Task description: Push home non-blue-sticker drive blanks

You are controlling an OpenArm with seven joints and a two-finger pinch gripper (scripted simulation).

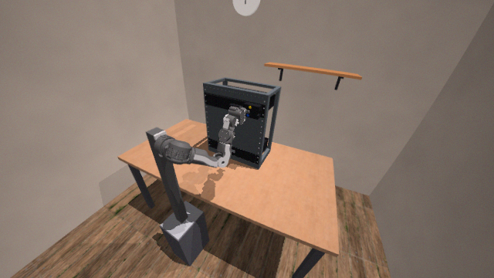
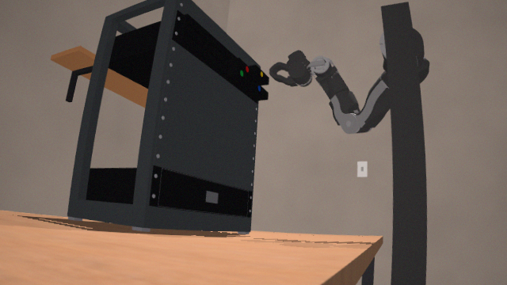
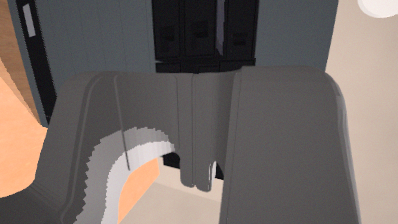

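Observation:
The dark rack (image 1: 210, 116) (image 2: 92, 127) stands on the table. Its black storage chassis (image 2: 206, 43) (image 3: 200, 30) sits at the top. In the exterior view the blanks that stand out of its front carry a green sticker (image 2: 242, 73), a red sticker (image 2: 247, 69), a yellow sticker (image 2: 261, 74) (image 1: 250, 106) and a blue sticker (image 2: 259, 89) (image 1: 247, 114). My gripper (image 2: 273, 73) (image 1: 241, 113) (image 3: 202, 130) is shut on nothing. It hovers just in front of the yellow-sticker blank, with a small gap. In the wrist view the closed fingers hide the stickers.
The wooden table (image 1: 270, 193) (image 2: 158, 257) carries only the rack. The arm's post (image 1: 170, 181) (image 2: 408, 158) stands at the table's front edge. A wall shelf (image 1: 312, 70) (image 2: 79, 59) hangs behind the rack.

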